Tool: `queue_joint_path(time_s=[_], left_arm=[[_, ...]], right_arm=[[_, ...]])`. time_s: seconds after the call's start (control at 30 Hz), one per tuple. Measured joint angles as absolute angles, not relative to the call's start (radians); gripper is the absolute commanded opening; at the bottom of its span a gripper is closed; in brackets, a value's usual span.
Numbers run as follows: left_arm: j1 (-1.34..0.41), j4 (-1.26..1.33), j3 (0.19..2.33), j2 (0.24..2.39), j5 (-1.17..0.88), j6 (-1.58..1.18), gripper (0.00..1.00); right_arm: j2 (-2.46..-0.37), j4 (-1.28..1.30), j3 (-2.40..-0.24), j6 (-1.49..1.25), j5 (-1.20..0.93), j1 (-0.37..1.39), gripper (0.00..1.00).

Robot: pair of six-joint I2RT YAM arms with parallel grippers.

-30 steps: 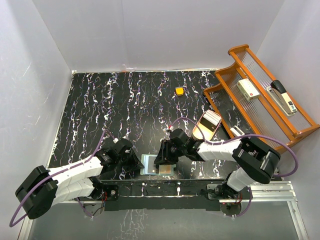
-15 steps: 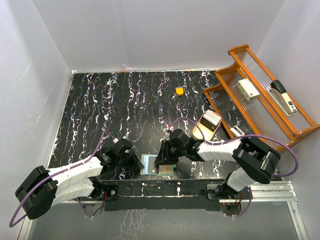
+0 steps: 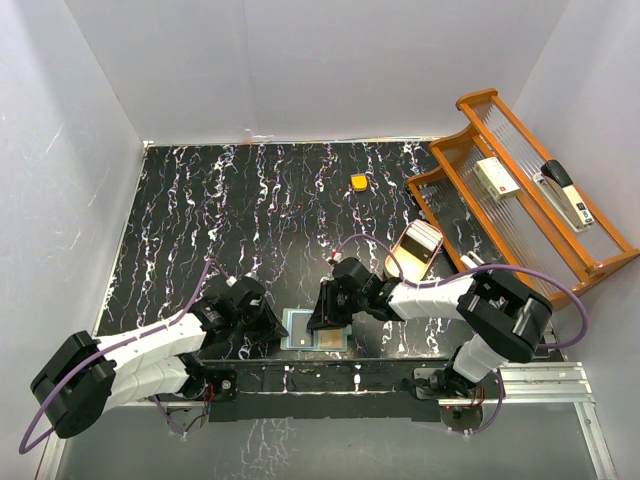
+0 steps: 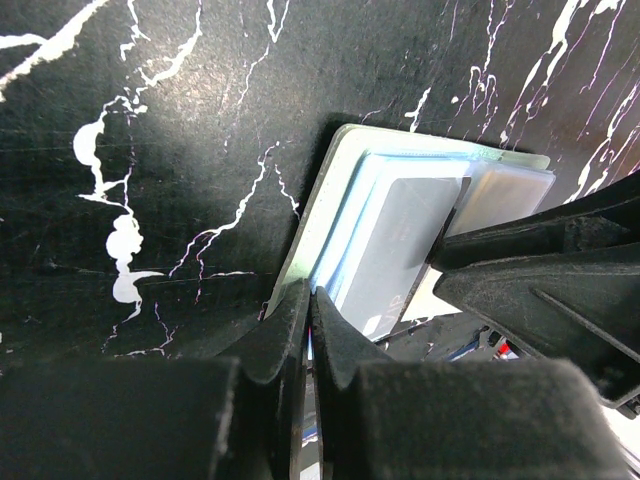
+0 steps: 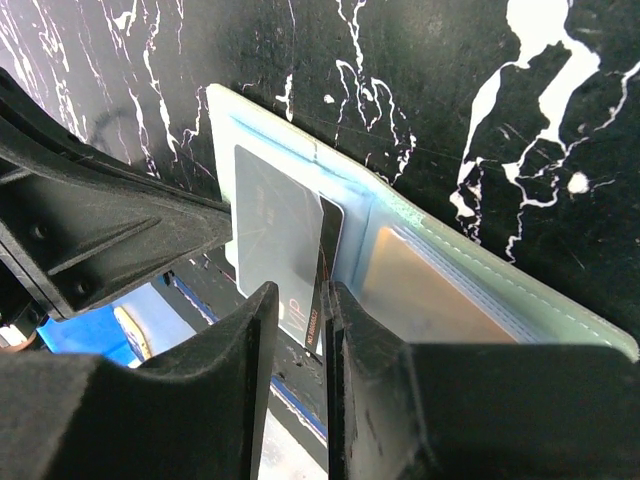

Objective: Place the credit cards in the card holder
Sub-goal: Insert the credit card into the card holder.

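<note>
Inserting a card appears to be the step in hand. The card holder [image 3: 301, 330] lies open at the table's near edge, a grey card [image 5: 270, 240] and a tan card [image 5: 430, 300] in its pockets. The right gripper [image 5: 300, 300], fingers narrow, is at the exposed dark edge of a card [image 5: 327, 250] lying flat, nearly all the way in the left pocket, beside the holder's fold; a firm pinch cannot be confirmed. The left gripper [image 4: 311, 325] is clamped on the holder's left edge. The next move calls for pushing the card the rest of the way into its pocket and letting go. Beyond the holder: black marbled table [image 3: 220, 220], orange block [image 3: 358, 182], tan dish [image 3: 415, 250], wooden rack [image 3: 477, 97], white walls [image 3: 300, 60].
</note>
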State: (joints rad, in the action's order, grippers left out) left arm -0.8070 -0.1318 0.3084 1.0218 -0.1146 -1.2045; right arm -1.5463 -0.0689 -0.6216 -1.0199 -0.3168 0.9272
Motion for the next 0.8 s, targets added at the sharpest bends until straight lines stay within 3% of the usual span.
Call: queue_joint_path(time_s=[0.37,0.8], left_arm=[[-0.807,-0.135,0.312,1.022,-0.114,-1.203,0.12],[-0.809,-0.315,0.403,0.978,-0.058,-1.153,0.57]], right_arm=[[-1.558,-0.042,-0.649,-0.988,-0.331,0.929,0.33],[-1.448,0.246,-0.777,-0.789,-0.224,0.920,0.41]])
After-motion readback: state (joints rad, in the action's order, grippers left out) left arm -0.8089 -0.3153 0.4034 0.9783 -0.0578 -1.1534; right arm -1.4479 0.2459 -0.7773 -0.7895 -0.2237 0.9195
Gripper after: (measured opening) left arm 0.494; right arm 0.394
